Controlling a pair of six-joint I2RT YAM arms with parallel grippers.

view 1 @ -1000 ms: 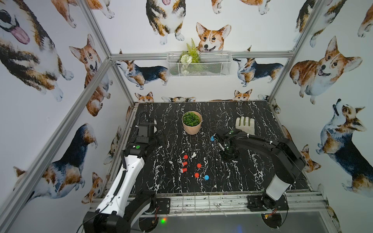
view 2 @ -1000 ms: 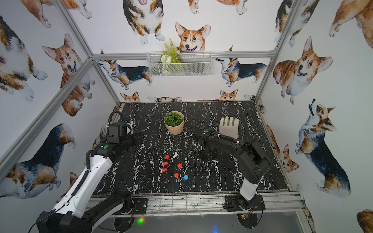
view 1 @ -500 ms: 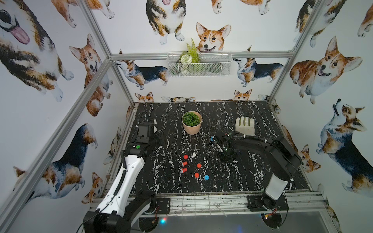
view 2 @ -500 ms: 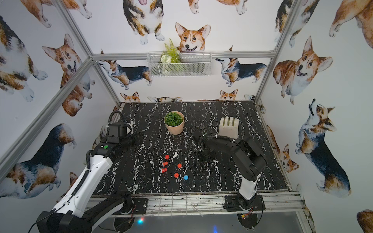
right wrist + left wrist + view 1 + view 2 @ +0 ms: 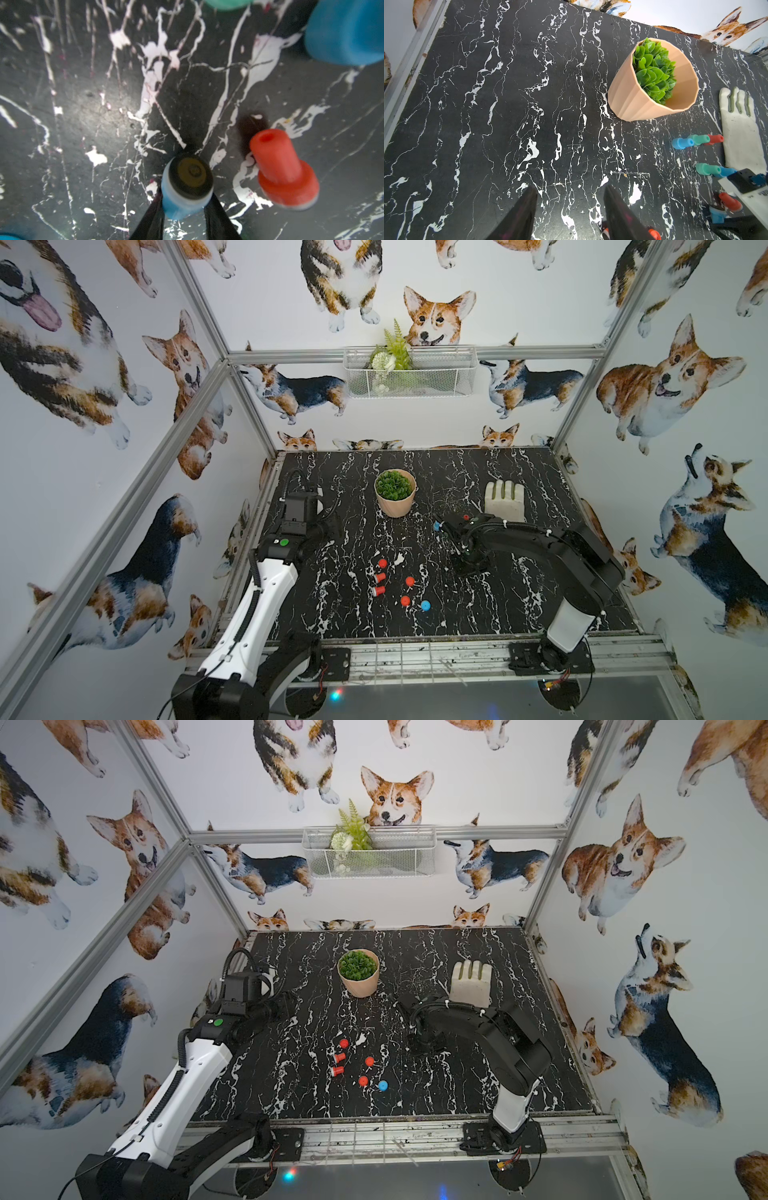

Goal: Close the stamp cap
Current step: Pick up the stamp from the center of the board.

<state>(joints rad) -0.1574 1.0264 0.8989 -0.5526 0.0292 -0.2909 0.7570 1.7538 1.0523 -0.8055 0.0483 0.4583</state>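
Robot test cell in a lab: aluminium-profile frame (image 5: 540, 353), corgi-print wall panels (image 5: 498, 302), black marble-pattern tabletop (image 5: 457, 472), left arm (image 5: 257, 601) and right arm (image 5: 573, 556) bolted to the near rail (image 5: 415, 655).

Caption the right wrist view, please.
Right tool grips an uncapped blue stamp beside a red stamp on the marble table.

A black marble-patterned table (image 5: 519, 472) fills the lower middle of both top views. A potted plant (image 5: 395, 493) stands at upper centre, with a white hand-shaped block (image 5: 504, 502) to its right. At centre sit five red stamps (image 5: 379, 577) and a blue stamp (image 5: 425, 605), loosely clustered.
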